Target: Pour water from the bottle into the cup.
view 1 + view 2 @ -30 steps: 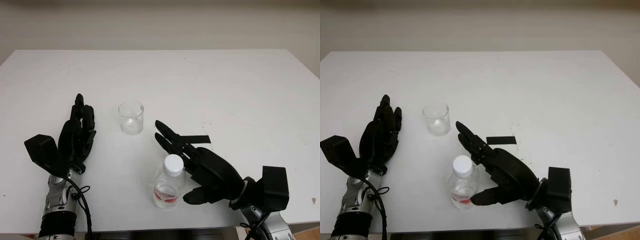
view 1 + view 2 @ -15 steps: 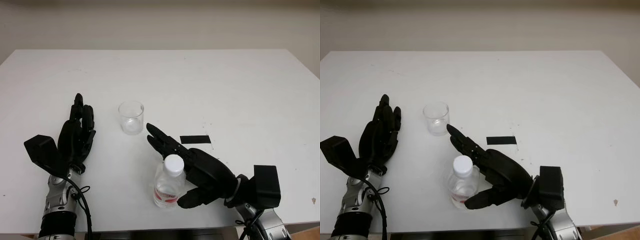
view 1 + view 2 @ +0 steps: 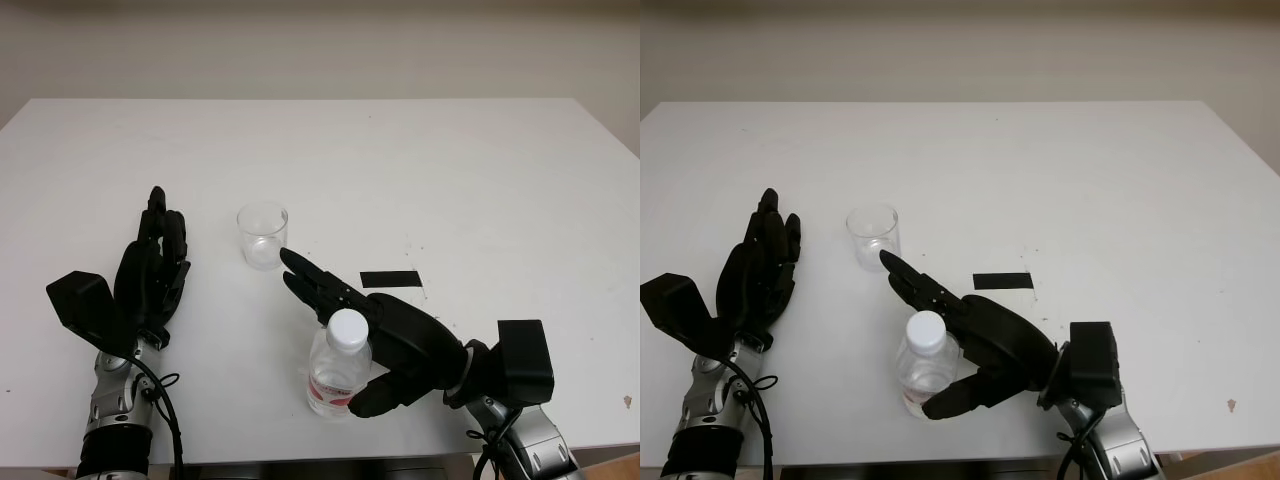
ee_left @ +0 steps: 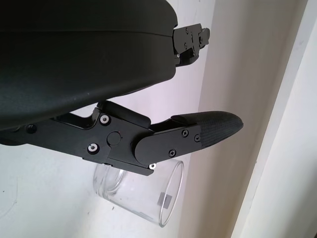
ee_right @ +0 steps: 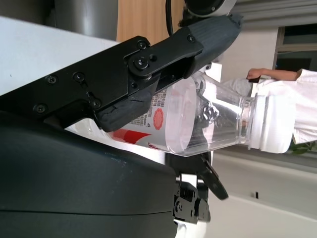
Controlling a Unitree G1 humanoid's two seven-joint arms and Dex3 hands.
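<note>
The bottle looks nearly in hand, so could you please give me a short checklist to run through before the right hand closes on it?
1. Bottle upright on the table: ok.
2. White cap removed for pouring: not ok, it is on.
3. Right hand around the bottle, fingers behind, thumb in front: ok.
4. Firm grip: not yet.
5. Cup upright: ok.
6. Left hand open, apart from the cup: ok.
</note>
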